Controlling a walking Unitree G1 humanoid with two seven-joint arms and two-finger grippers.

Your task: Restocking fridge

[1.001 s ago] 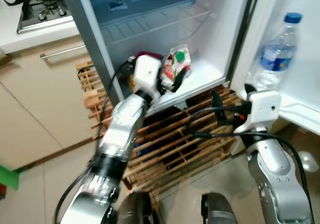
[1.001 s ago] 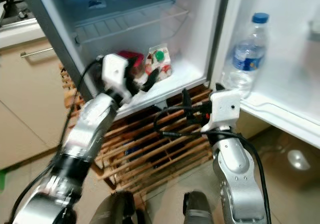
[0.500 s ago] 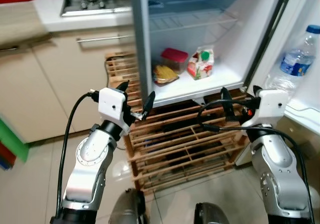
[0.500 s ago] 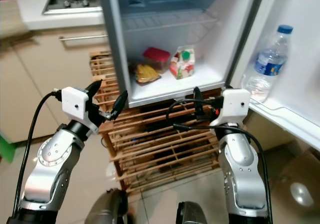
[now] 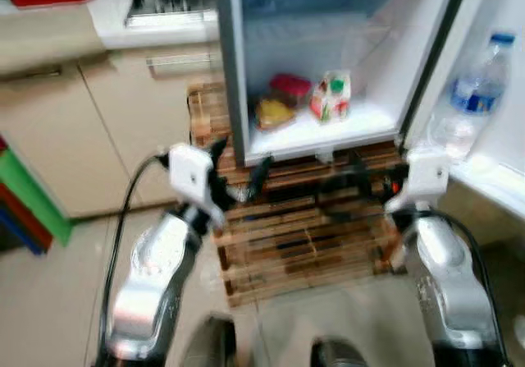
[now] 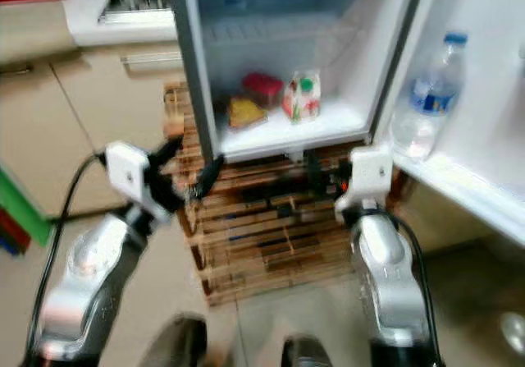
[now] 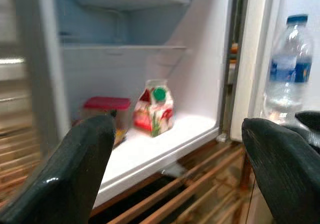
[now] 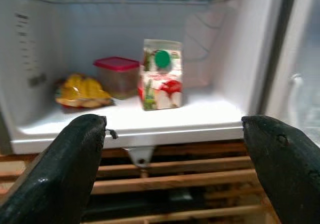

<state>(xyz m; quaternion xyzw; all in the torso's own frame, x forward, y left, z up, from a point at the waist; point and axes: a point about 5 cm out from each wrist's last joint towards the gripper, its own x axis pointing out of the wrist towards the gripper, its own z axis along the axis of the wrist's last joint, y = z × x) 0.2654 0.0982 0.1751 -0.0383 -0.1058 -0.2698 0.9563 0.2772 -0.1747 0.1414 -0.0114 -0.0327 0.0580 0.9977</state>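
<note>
The open fridge [image 5: 328, 133] holds a juice carton [image 5: 330, 98] with a green cap, upright on its bottom shelf. Beside the carton are a red-lidded container [image 5: 289, 86] and a yellow bag [image 5: 273, 112]. A water bottle [image 5: 474, 96] stands in the door shelf on the right. My left gripper [image 5: 239, 163] is open and empty, held in front of the fridge below shelf level. My right gripper [image 5: 373, 182] is open and empty too, near the shelf's right front corner. In the right wrist view the carton [image 8: 161, 74] stands between the black fingers [image 8: 65, 159], well beyond them.
A wooden slatted rack [image 5: 312, 236] sits under the fridge, right behind both grippers. Beige kitchen cabinets [image 5: 66, 129] with a stove [image 5: 168, 6] on the counter are to the left. A green and blue object [image 5: 25, 194] stands on the floor at far left. The picture is blurred.
My left gripper has drawn back out of the fridge from beside the carton, which stays on the shelf. The camera has backed away, so the fridge looks smaller.
</note>
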